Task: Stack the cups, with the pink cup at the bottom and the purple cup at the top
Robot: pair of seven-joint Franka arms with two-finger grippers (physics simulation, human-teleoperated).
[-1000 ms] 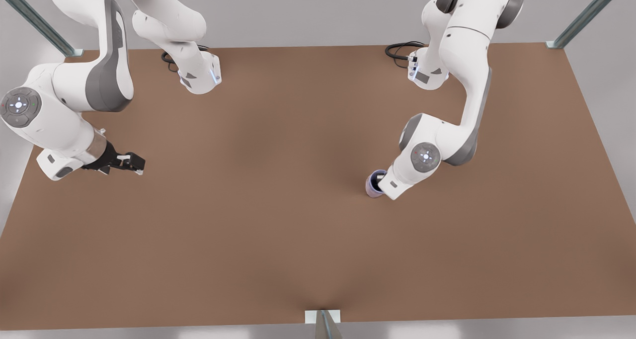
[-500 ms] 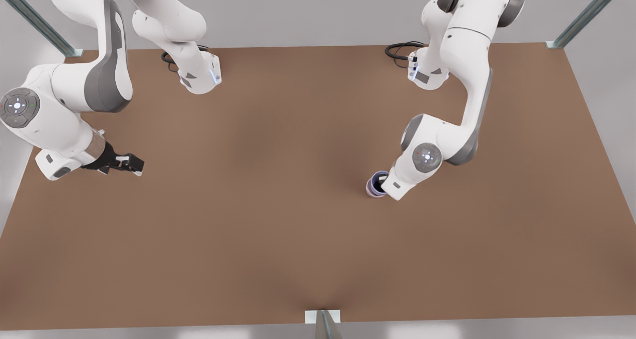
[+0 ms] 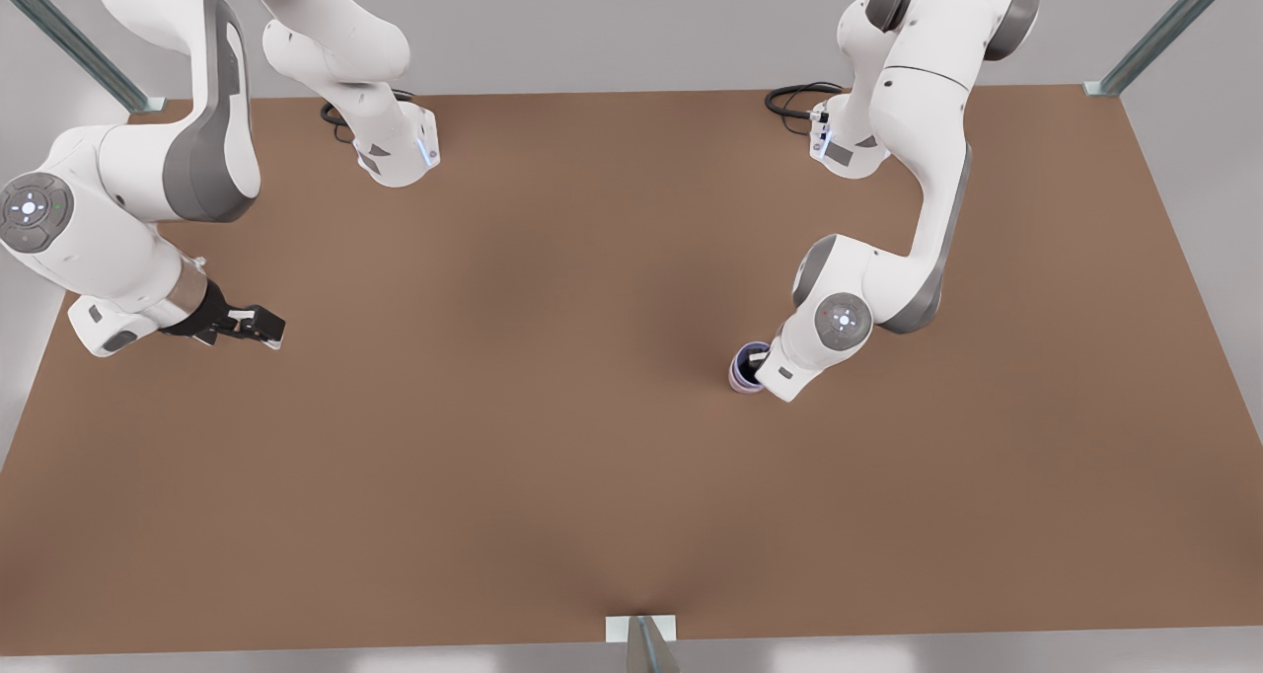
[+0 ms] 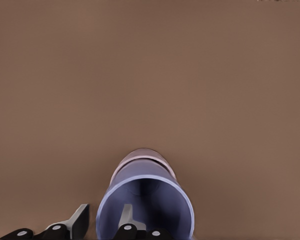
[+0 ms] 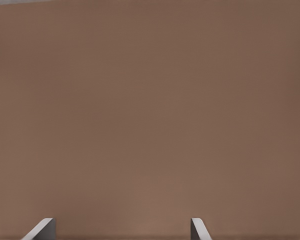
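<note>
The purple cup (image 3: 743, 367) stands right of the table's middle in the front view. In the left wrist view the purple cup (image 4: 145, 200) sits inside the pink cup (image 4: 142, 154), whose mauve rim shows just beyond it. My left gripper (image 4: 105, 214) is partly open around the purple cup's wall, one finger inside and one outside. In the front view the left gripper (image 3: 756, 359) is mostly hidden under its white wrist. My right gripper (image 3: 277, 331) waits at the front view's left, open over bare table, and its fingertips (image 5: 44, 227) hold nothing.
Both arm bases (image 3: 400, 155) stand at the table's far edge, each with a black cable beside it. Metal frame posts (image 3: 646, 643) rise at the near edge and far corners. The brown tabletop (image 3: 553, 436) stretches wide between the arms.
The left arm has sunk a little, carrying the purple cup down onto the pink one. The right arm has barely shifted.
</note>
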